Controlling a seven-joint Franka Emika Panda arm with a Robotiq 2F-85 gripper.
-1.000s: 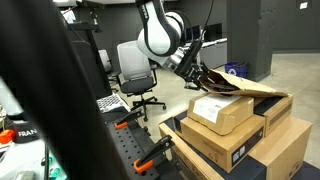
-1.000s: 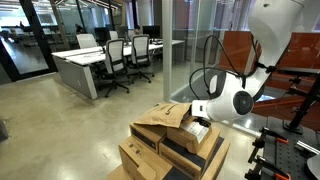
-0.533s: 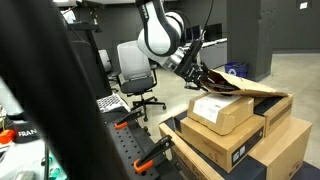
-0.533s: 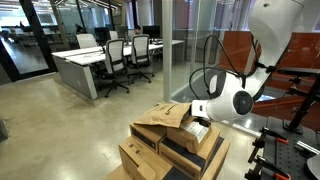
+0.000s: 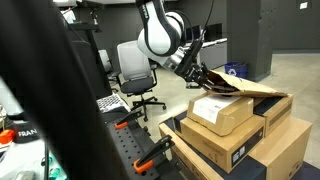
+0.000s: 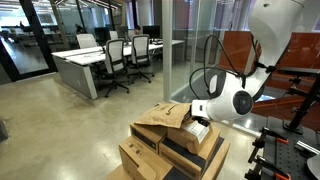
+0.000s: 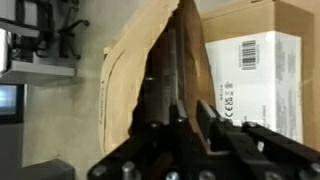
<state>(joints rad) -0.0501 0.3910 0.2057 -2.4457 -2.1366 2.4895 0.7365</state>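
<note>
One envelope (image 7: 135, 80), unmoved since the earlier frame, lies atop boxes (image 5: 222, 115) at frame centre. Long axis vertical in the wrist view, far end up. Hand (image 7: 190, 120) pinches its near end.

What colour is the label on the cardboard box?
The label is white with black print; wrist view shows it best.

The paper bag (image 5: 245, 88) lies atop the labelled box (image 5: 222, 112), itself on stacked boxes (image 5: 235, 150).
</note>
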